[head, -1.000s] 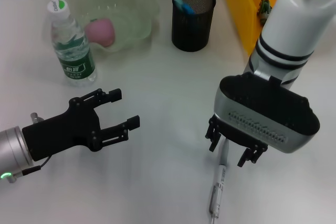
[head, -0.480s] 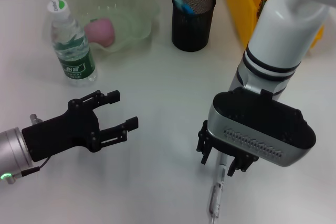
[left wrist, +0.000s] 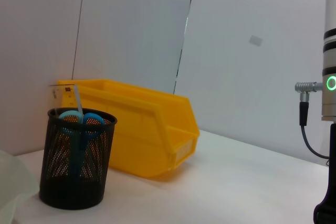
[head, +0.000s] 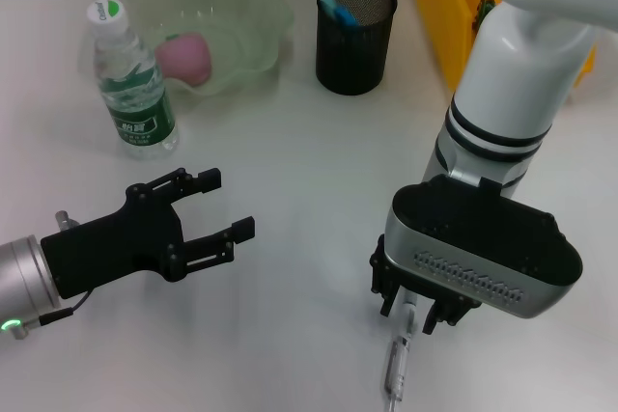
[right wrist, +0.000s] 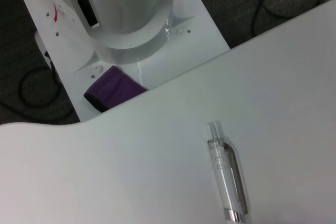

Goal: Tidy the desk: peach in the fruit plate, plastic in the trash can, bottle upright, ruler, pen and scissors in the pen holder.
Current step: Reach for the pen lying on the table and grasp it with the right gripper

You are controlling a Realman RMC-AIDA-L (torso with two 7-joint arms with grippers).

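My work surface is a white desk (head: 309, 151), and resting directly on it at the far side are a pale green fruit plate (head: 253, 21), a black mesh pen holder (head: 354, 50) and a yellow bin (head: 446, 16), with the pen holder between the other two and just beside the bin. An upright water bottle (head: 130, 84) stands on the desk just in front of the fruit plate on my left side. A clear pen (head: 398, 359) lies flat on the desk near its front edge on my right side, well apart from the pen holder.
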